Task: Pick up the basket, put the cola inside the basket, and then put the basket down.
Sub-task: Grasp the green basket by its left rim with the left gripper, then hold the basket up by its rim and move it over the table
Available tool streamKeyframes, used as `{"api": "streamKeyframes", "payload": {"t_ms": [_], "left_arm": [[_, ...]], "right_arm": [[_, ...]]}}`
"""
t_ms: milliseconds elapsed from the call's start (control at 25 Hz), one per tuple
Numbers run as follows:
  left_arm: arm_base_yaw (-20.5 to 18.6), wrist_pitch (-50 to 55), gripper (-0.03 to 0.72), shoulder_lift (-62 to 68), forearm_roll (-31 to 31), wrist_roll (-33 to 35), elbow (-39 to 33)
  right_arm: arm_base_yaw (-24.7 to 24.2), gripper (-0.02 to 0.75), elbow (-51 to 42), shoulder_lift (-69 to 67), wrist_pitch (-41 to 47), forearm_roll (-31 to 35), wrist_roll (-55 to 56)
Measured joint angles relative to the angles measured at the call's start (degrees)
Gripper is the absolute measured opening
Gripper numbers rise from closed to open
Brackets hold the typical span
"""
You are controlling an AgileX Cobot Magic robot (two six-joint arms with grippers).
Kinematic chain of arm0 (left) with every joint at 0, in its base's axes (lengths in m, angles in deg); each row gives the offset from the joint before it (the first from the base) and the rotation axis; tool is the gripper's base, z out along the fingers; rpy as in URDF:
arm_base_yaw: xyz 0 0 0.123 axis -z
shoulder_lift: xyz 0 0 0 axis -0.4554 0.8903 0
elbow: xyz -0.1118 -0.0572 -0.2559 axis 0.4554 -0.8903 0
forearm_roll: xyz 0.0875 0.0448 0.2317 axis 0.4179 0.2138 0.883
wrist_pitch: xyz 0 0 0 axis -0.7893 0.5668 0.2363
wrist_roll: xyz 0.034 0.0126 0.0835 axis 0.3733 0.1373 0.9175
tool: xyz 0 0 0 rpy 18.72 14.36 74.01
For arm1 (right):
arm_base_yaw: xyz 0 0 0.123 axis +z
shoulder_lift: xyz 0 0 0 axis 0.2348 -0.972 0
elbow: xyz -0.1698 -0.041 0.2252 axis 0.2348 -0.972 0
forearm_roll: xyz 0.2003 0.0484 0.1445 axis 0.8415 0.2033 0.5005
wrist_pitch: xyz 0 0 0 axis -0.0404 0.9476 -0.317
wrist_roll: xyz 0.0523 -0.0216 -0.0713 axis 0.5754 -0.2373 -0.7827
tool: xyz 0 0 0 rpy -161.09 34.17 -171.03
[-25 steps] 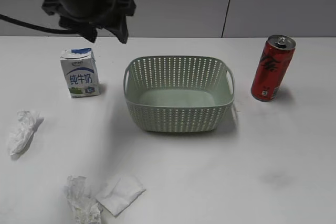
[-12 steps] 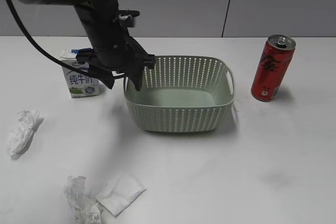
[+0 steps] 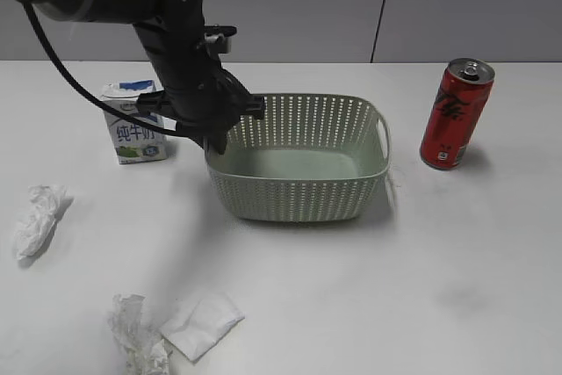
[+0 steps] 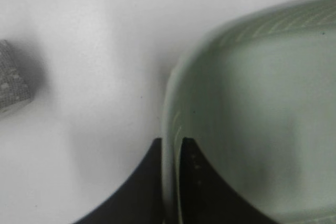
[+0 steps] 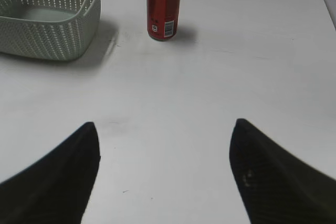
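Observation:
The pale green slotted basket (image 3: 299, 160) stands mid-table. My left gripper (image 3: 215, 133) is at its left end wall, and in the left wrist view the two black fingers are shut on that thin wall (image 4: 170, 145), one finger outside, one inside. The basket (image 4: 252, 119) fills the right of that view, blurred. The red cola can (image 3: 455, 114) stands upright to the right of the basket, apart from it. My right gripper (image 5: 164, 132) is open and empty over bare table, with the cola (image 5: 164, 4) and the basket's right end (image 5: 52, 14) ahead of it.
A blue-and-white milk carton (image 3: 133, 122) stands left of the basket, close to the left arm. Crumpled tissues lie at the left (image 3: 37, 219) and front left (image 3: 136, 335), with a flat one (image 3: 202, 324) beside them. A grey wall rises behind the table.
My left arm came down from above the carton to the basket's left end, and its fingers closed on the wall. The basket has shifted and tilted slightly. The cola has not moved.

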Motion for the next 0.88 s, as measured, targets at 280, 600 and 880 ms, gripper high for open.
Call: {"api": "streamKeyframes", "payload": {"t_ms": [280,600,880], "left_arm": [[-0.06,5.37,-0.002,-3.45,-2.36,-2.68,-0.38],[-0.01,-1.23,-0.002,-21.64,-3.31,-5.46,-20.38],[0.1,-6.15,-0.002,-26.51,-1.77,-5.85,-28.22]], "right_arm": [[0.0,0.585,0.0,0.01,0.0,-0.06,0.0],[0.0,0.585,4.75,-2.32,-1.68,-0.01,0.56],[0.0,0.585,16.68,-22.91,-5.92,-0.01,0.66]]}}
